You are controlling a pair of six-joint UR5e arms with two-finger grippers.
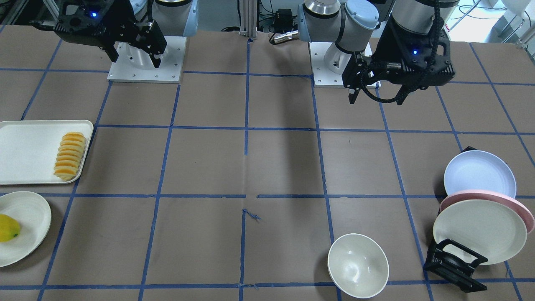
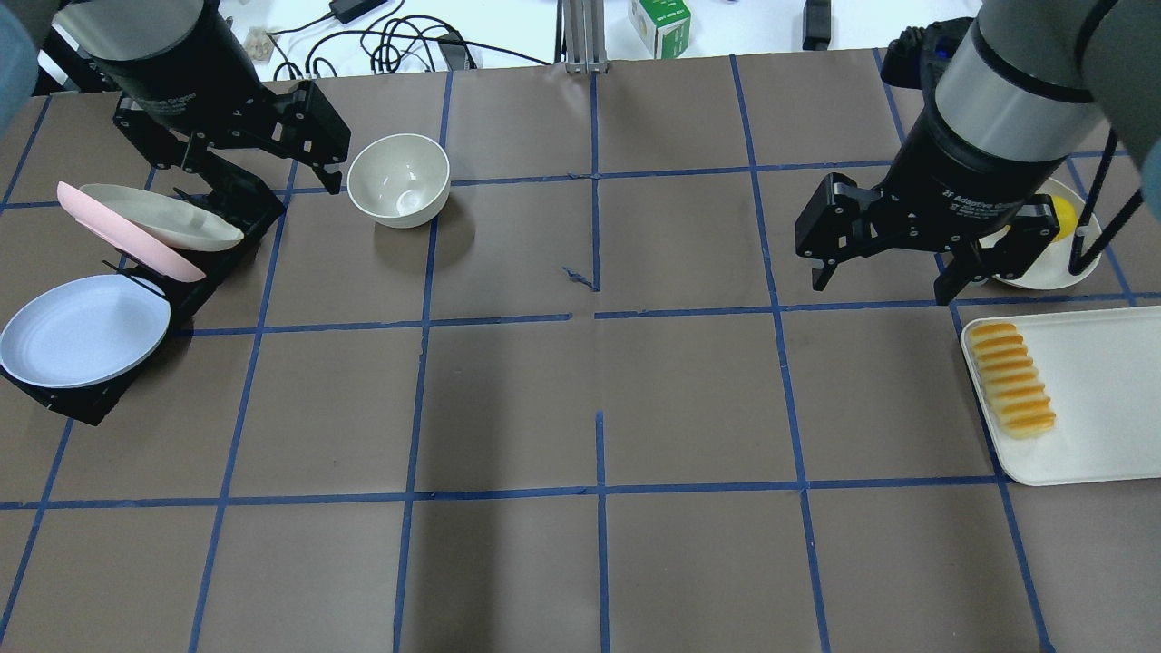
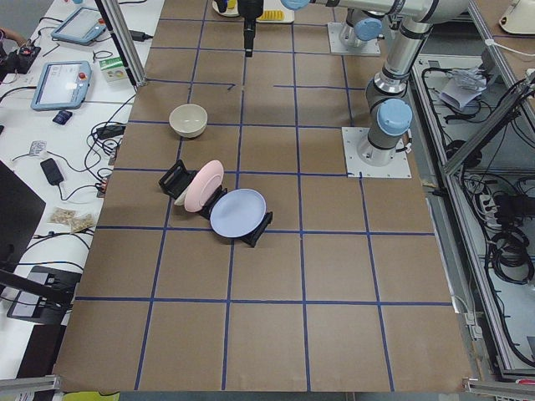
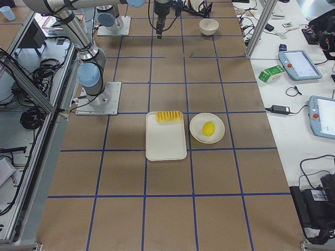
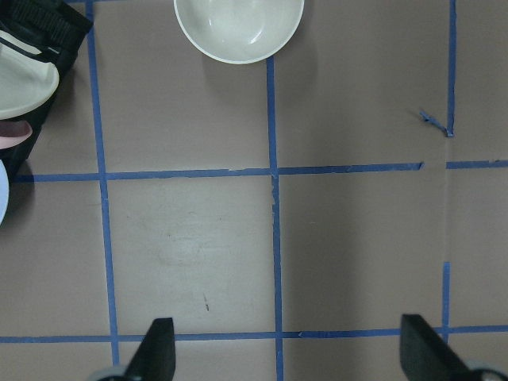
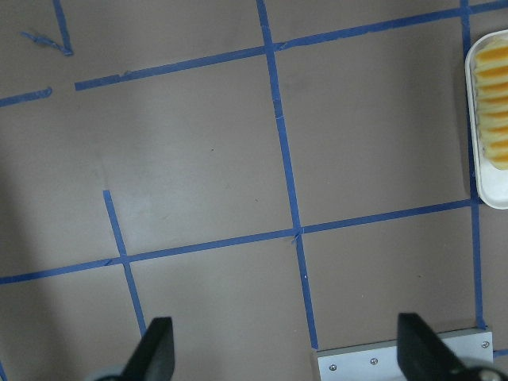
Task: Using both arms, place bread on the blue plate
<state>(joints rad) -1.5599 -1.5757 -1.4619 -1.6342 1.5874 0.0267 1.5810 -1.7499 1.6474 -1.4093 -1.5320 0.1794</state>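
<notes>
The left hand (image 1: 378, 100) hangs above the table (image 2: 599, 562), fingers spread wide with nothing between them. The right hand (image 2: 882, 288) is likewise released and empty. Past the right hand's outer finger and lower down, the pale yellow ridged bread loaf with orange tops (image 2: 1011, 392) lies on a white rectangular tray (image 2: 1107, 462), along the edge closest to that hand. On the left hand's outer side, the round pale blue plate (image 2: 86, 331) leans tilted in a black slotted rack (image 2: 91, 413), with a pink plate (image 2: 172, 265) and a cream plate (image 2: 154, 216) behind it.

Neither step looks begun. Probably the left hand must lift the blue plate out and lay it flat, while the right closes across the loaf's narrow width.

The wrist views show only a sliver of the plate and cut the loaf at the frame's edge. How the plate sits in its slot is hard to make out.
</notes>
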